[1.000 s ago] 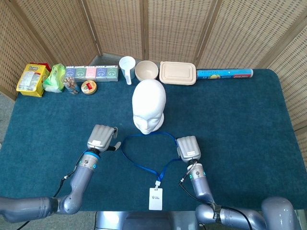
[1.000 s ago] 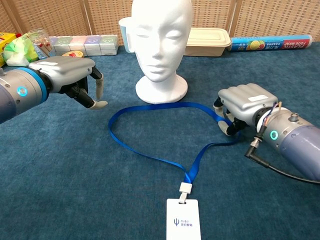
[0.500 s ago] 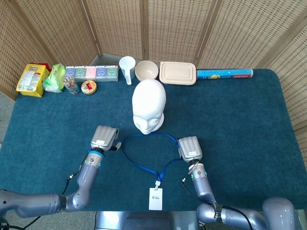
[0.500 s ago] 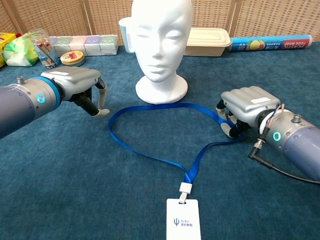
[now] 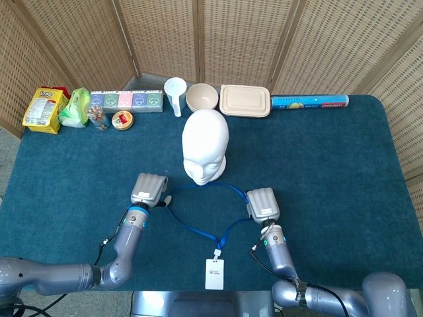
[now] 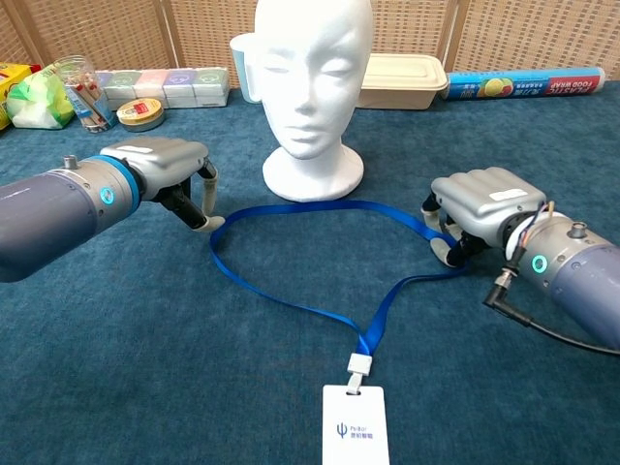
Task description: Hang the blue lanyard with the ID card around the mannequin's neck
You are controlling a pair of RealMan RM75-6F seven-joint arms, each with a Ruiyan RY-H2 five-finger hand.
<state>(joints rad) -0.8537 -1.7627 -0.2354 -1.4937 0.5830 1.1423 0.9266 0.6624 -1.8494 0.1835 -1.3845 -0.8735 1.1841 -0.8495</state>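
The white mannequin head (image 5: 205, 142) (image 6: 312, 68) stands upright mid-table, facing me. In front of it the blue lanyard (image 6: 291, 302) lies in a loop on the cloth. Its white ID card (image 5: 214, 273) (image 6: 354, 426) lies at the near edge. My left hand (image 5: 148, 188) (image 6: 160, 165) is at the loop's left end, fingers pointing down, with the tips right beside the strap and nothing in its grasp. My right hand (image 5: 262, 203) (image 6: 481, 199) has its fingers curled over the strap at the loop's right end and grips it against the cloth.
Along the back edge stand a yellow snack bag (image 5: 43, 109), a green bag (image 5: 74, 107), a row of small boxes (image 5: 127, 100), a round tin (image 5: 122, 120), a white cup (image 5: 175, 92), a bowl (image 5: 201, 98), a lidded container (image 5: 245, 100) and a blue roll (image 5: 309, 102).
My left hand has moved right and lower, from well clear of the loop to its left end. The right hand and the lanyard have barely moved.
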